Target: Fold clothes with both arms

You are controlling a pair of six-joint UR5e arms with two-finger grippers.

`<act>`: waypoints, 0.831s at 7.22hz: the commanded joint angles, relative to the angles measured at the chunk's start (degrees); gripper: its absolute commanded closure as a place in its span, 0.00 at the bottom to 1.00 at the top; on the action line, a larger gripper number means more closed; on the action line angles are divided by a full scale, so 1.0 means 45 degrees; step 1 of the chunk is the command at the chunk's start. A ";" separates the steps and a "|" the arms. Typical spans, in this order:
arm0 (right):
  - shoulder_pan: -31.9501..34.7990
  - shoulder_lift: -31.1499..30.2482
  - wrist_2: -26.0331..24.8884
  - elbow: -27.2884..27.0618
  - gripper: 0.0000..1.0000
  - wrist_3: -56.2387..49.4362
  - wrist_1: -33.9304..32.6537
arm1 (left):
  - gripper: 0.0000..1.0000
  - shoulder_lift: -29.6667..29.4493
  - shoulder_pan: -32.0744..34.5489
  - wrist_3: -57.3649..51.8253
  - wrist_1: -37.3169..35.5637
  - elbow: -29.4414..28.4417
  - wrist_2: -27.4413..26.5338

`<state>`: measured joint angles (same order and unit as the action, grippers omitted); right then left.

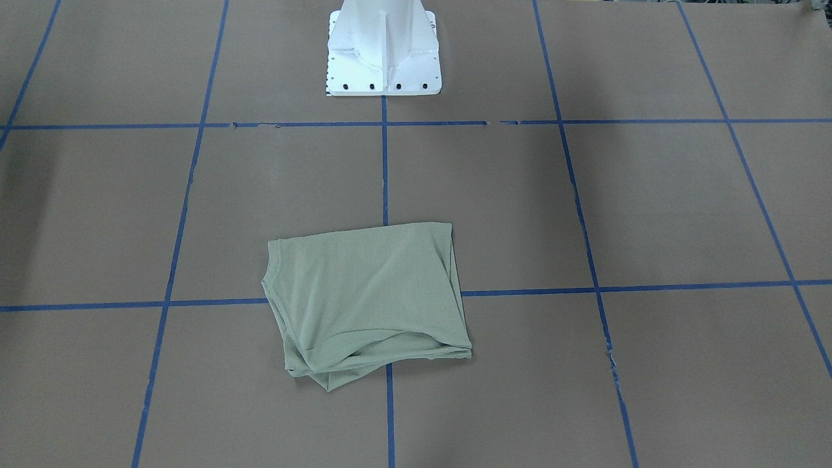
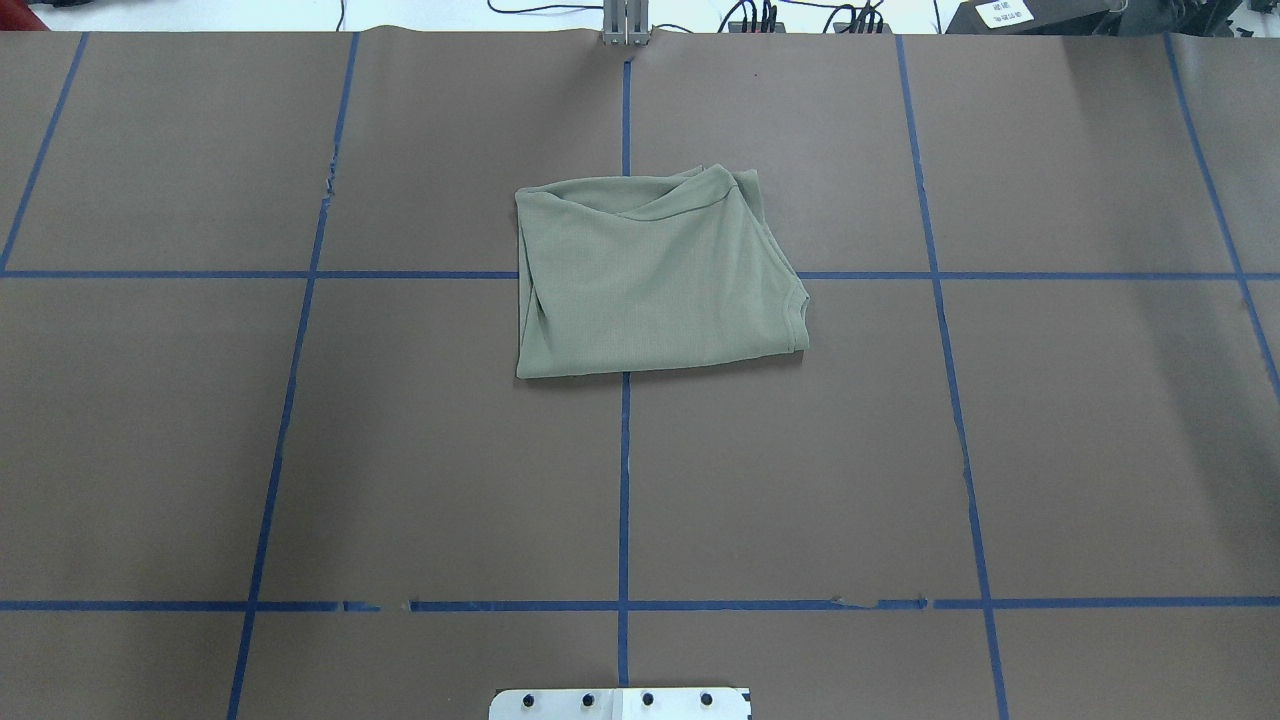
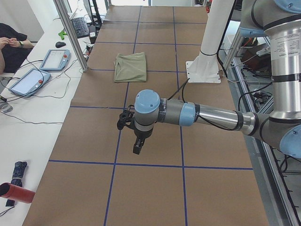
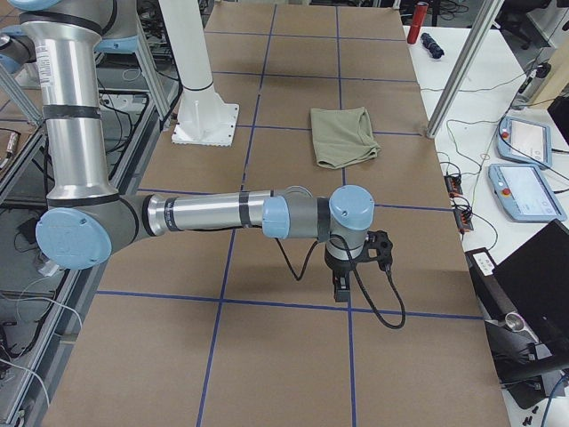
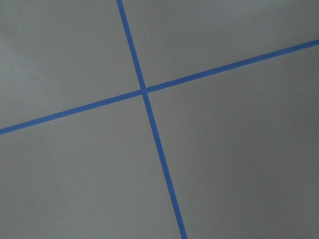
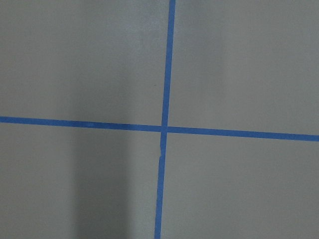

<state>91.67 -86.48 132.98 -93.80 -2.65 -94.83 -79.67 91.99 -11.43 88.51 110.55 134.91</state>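
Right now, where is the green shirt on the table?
In the overhead view the folded shirt lies mid-table, straddling the central blue tape line, beyond the pedestal.

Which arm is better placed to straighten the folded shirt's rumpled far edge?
Right, marginally: the shirt lies mostly on the robot's right of the centre tape line. The left end effector and right end effector both hang well away from it.

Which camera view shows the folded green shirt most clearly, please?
The exterior front-facing view: the shirt appears largest, whole, with its stacked fold edges nearest the camera. The overhead view shows it whole too, slightly smaller. Both side views show it small and far; the wrist views show only the table.
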 commanded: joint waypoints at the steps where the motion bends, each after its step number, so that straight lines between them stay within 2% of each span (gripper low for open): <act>1: 0.0018 -0.0001 0.0000 -0.0015 0.00 -0.0036 0.0000 | 0.00 0.0009 0.0007 0.0000 -0.0002 0.0022 0.0000; 5: -0.0001 -0.0253 0.0000 0.0004 0.00 0.0041 0.0135 | 0.00 0.0204 0.0007 0.0000 -0.0041 0.0022 0.0000; 6: -0.0001 -0.0622 0.0000 0.0024 0.00 0.0120 0.0910 | 0.00 0.0204 0.0007 0.0000 -0.0041 0.0022 0.0000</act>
<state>91.68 -87.72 132.98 -93.79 -2.53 -93.57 -78.86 92.02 -11.42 88.36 110.62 134.88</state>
